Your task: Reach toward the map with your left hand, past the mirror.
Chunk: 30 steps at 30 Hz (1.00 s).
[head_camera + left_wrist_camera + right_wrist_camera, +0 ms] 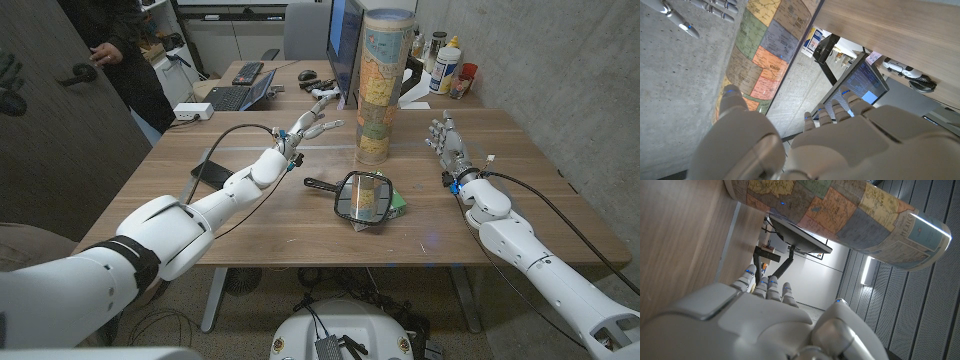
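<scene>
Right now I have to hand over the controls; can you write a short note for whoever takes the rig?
Left hand: raised over the table, fingers spread, holding nothing, just short of the tall rolled colourful map.
Right hand: open, idle, raised over the wooden table to the map's right.
The map stands upright; the black-framed hand mirror lies nearer the robot.
Done: the left hand has passed the mirror.
Left: close the small gap to the map.
</scene>
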Each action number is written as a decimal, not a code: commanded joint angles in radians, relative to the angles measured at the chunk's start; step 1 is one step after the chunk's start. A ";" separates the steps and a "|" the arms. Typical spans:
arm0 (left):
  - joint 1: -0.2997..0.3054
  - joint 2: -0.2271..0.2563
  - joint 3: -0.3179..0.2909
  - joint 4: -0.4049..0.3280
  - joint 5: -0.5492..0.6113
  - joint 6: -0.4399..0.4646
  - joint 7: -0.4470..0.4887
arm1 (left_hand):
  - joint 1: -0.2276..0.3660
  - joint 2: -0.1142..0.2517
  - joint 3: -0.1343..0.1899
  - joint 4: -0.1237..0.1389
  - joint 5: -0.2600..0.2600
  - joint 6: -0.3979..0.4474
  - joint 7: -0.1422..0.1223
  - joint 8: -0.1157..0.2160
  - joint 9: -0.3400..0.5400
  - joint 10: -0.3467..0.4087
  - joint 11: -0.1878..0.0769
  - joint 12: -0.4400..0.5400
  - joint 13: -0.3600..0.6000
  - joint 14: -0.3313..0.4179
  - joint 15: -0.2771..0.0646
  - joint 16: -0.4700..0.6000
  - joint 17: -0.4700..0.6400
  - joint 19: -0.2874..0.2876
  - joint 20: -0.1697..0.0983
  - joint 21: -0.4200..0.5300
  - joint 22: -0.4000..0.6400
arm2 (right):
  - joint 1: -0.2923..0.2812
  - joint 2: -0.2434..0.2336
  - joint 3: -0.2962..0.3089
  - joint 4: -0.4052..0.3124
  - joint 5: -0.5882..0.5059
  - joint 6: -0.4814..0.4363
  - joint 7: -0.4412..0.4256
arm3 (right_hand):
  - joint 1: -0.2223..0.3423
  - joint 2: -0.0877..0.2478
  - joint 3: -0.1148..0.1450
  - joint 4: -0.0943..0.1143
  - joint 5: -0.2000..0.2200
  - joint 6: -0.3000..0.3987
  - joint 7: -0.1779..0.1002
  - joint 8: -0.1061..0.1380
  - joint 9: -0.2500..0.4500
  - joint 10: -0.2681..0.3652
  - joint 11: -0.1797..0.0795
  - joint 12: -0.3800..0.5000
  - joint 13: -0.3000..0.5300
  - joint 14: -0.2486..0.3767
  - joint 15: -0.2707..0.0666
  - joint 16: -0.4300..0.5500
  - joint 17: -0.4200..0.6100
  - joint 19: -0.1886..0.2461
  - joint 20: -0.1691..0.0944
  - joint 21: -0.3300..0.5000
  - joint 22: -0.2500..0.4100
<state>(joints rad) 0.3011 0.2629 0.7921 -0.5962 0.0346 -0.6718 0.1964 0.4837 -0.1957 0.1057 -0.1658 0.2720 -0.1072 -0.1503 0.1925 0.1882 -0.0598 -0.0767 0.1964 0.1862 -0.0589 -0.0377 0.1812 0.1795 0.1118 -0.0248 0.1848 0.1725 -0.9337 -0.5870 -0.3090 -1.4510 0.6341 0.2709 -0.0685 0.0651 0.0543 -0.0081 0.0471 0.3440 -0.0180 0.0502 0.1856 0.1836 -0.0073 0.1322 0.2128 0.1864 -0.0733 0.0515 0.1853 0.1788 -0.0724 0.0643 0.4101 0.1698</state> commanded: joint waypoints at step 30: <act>-0.087 -0.082 0.092 0.172 -0.025 -0.043 0.028 | 0.025 0.005 -0.047 0.000 -0.013 -0.011 0.000 0.006 0.005 -0.004 -0.002 0.005 0.003 -0.009 -0.030 0.007 0.001 0.006 0.004 0.005 0.000 | -0.020 -0.018 0.016 -0.027 0.003 -0.006 -0.008 | 0.010 0.002 -0.003 -0.004 0.007 0.002 0.008 0.007 0.003 0.000 0.008 0.002 0.002 -0.009 -0.001 0.001 0.002 0.014 0.002 -0.015 0.003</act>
<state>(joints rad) 0.2283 0.1915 0.8615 -0.4397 0.0110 -0.7123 0.2143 0.4969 -0.1905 0.0672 -0.1653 0.2658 -0.1110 -0.1465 0.1963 0.1882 -0.0598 -0.0767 0.1964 0.1862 -0.0588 -0.0377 0.1812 0.1793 0.1118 -0.0248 0.1848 0.1725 -0.9516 -0.6011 -0.2975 -1.4730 0.6329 0.2667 -0.0799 0.0651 0.0543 -0.0081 0.0471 0.3440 -0.0180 0.0502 0.1856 0.1836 -0.0074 0.1322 0.2128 0.1864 -0.0733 0.0514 0.1853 0.1788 -0.0632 0.0624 0.3985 0.1697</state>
